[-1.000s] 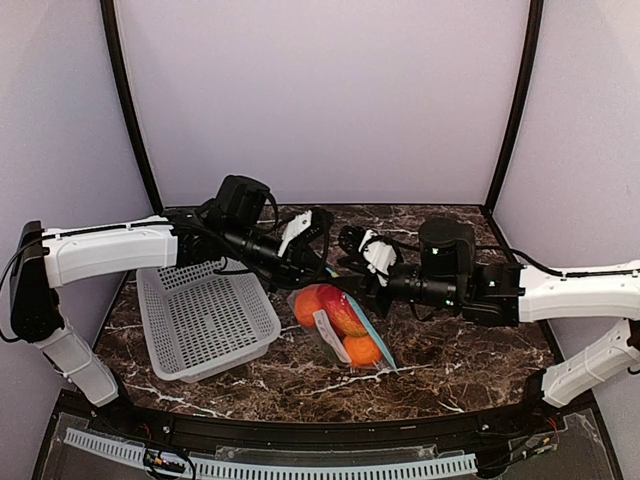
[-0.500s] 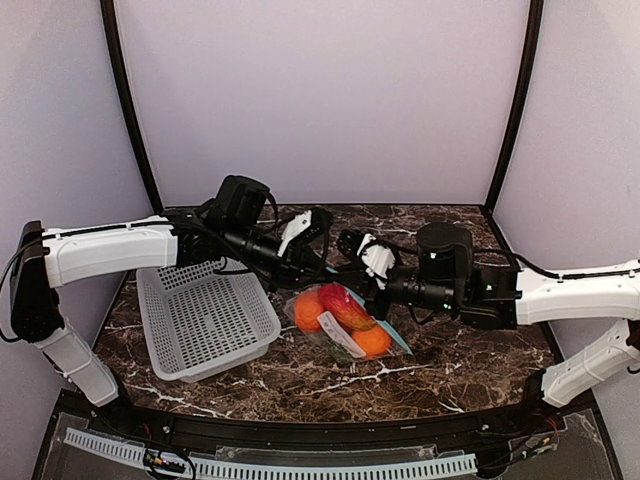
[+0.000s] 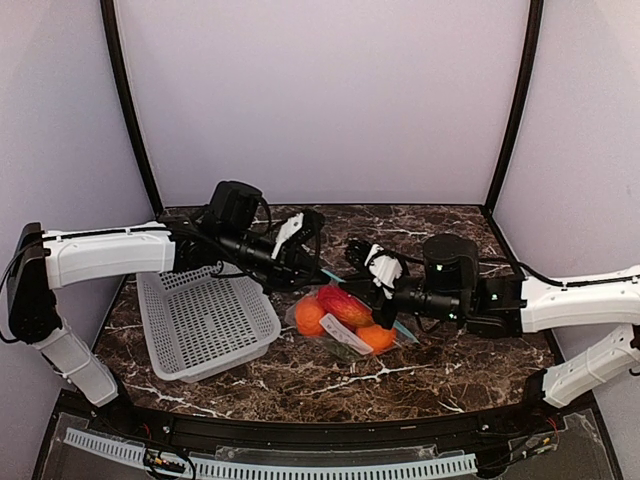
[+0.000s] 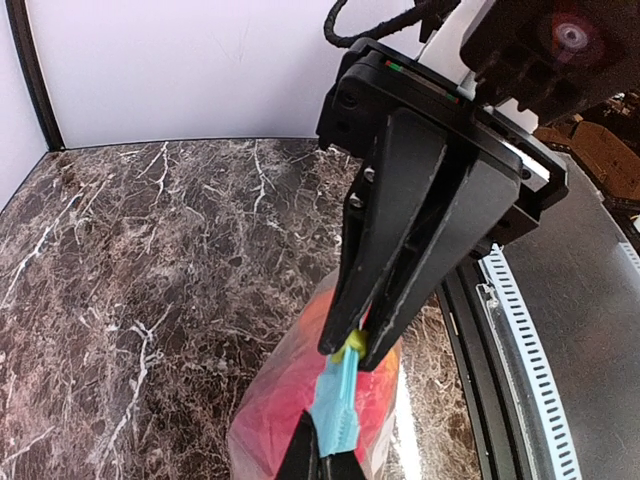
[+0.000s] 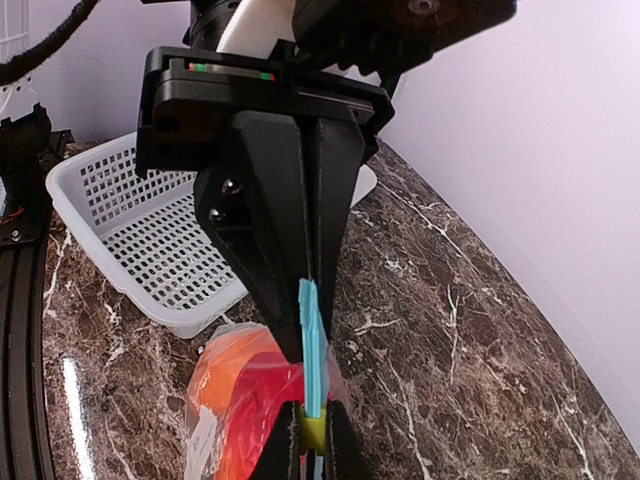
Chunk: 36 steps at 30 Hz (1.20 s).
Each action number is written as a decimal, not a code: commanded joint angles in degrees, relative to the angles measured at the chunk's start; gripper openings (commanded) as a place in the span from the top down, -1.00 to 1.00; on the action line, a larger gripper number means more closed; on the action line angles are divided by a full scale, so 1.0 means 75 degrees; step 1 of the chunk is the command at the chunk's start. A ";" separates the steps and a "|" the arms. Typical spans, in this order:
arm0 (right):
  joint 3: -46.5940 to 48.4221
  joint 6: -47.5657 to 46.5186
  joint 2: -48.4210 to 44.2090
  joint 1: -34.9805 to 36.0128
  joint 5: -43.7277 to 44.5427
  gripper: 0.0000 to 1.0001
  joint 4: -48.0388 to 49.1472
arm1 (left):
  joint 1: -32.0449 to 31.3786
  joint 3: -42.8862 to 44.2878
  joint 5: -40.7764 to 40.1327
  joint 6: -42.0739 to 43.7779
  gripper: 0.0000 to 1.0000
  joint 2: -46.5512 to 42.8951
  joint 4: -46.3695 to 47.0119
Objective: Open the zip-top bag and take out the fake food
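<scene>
The clear zip-top bag (image 3: pixel 340 318) hangs low over the marble table between both grippers, its teal zip strip (image 4: pixel 340 405) stretched between them. Inside show a round orange (image 3: pixel 310 318), a second orange (image 3: pixel 377 338) and a red piece (image 3: pixel 345 305); a dark green piece shows at the bottom. My left gripper (image 3: pixel 316 266) is shut on the strip's end, also seen in the left wrist view (image 4: pixel 322 445). My right gripper (image 3: pixel 379 302) is shut on the yellow zip slider (image 5: pixel 315 432), its own fingertips low in the right wrist view (image 5: pixel 313 428). The two grippers face each other, tips a few centimetres apart.
A white perforated basket (image 3: pixel 205 320) stands left of the bag, under the left arm; it also shows in the right wrist view (image 5: pixel 130 240). Black frame posts and lilac walls close in the back and sides. A black rail runs along the table's near edge (image 3: pixel 300 430).
The right gripper has moved right and towards the near edge with the slider, the left gripper slightly left. The bag has turned and shifted right, its strip now drawn out between them.
</scene>
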 commanded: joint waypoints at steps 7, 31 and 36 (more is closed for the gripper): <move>-0.0661 0.0530 -0.0710 -0.0030 0.0464 1.00 -0.0666 | 0.0383 -0.0127 0.0188 -0.0109 0.99 -0.0578 0.0579; -0.1597 0.2115 -0.2137 -0.0060 0.0674 1.00 -0.2023 | 0.1299 0.0141 0.0448 -0.0106 0.99 -0.0329 0.0733; -0.1807 0.2477 -0.2573 -0.0058 0.0657 1.00 -0.2314 | 0.1486 0.0205 0.0498 -0.0115 0.99 -0.0262 0.0740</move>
